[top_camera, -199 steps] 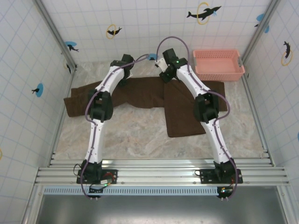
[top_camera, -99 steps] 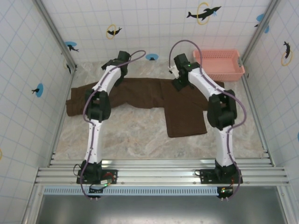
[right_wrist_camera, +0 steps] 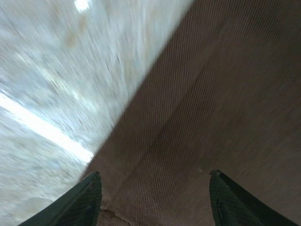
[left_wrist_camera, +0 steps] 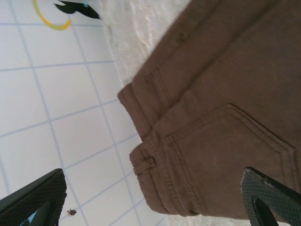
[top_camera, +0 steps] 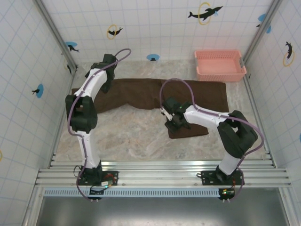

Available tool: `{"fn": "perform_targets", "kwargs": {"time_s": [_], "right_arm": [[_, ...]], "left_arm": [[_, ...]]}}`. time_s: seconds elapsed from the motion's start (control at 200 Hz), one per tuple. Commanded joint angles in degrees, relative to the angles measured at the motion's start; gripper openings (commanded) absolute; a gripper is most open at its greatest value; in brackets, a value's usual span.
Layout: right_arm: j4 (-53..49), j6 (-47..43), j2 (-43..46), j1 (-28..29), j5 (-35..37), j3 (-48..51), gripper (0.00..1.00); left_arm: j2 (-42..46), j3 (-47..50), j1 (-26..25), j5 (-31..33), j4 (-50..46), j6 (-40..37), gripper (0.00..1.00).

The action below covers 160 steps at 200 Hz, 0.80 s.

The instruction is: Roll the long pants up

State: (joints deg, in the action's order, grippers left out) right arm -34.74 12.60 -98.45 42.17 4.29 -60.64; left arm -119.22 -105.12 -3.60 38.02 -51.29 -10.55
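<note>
Lying flat across the far half of the table (top_camera: 127, 141), the long pants (top_camera: 141, 92) form an L. A long band runs from the left wall towards the pink basket (top_camera: 220, 75), and one leg is folded towards the near edge. Nothing is rolled yet, so I judge the step in hand to be laying out the cloth and choosing a starting end.

The left gripper (left_wrist_camera: 153, 172) hangs over the waistband (left_wrist_camera: 134, 110) end at the left, jaws wide apart and empty. The right gripper (right_wrist_camera: 155, 173) hovers low over the near end of the folded leg, jaws parted, nothing between them.

The next move likely calls for lining up the folded leg, then pinching one end's edge and turning it over evenly so the roll does not go skew.

From above, the right arm covers part of the cloth. The right wrist view is blurred, so I cannot tell whether its fingertips touch the fabric. A back pocket (left_wrist_camera: 221, 160) and a belt loop (left_wrist_camera: 143, 162) show by the waistband.
</note>
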Motion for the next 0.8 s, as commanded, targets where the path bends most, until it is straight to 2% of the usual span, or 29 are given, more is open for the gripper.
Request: {"fn": "perform_targets", "kwargs": {"time_s": [0.0,0.22,0.565,0.796], "right_arm": [[6.3,5.0,-0.6,0.6,-0.6,2.2,0.61],[6.5,6.6,-3.3,2.9,-0.1,2.8,0.60],[4.8,10.9,4.2,6.1,4.8,3.7,0.65],[2.6,14.5,6.7,7.5,1.9,2.6,0.66]], "left_arm": [[4.4,0.7,-0.3,-2.3,-0.7,2.2,0.97],[5.3,1.2,-0.5,-3.9,-2.7,3.6,0.97],[6.5,3.3,-0.4,-4.8,-1.8,3.7,0.97],[7.0,4.2,-0.4,-5.6,-1.5,3.6,0.97]]}}
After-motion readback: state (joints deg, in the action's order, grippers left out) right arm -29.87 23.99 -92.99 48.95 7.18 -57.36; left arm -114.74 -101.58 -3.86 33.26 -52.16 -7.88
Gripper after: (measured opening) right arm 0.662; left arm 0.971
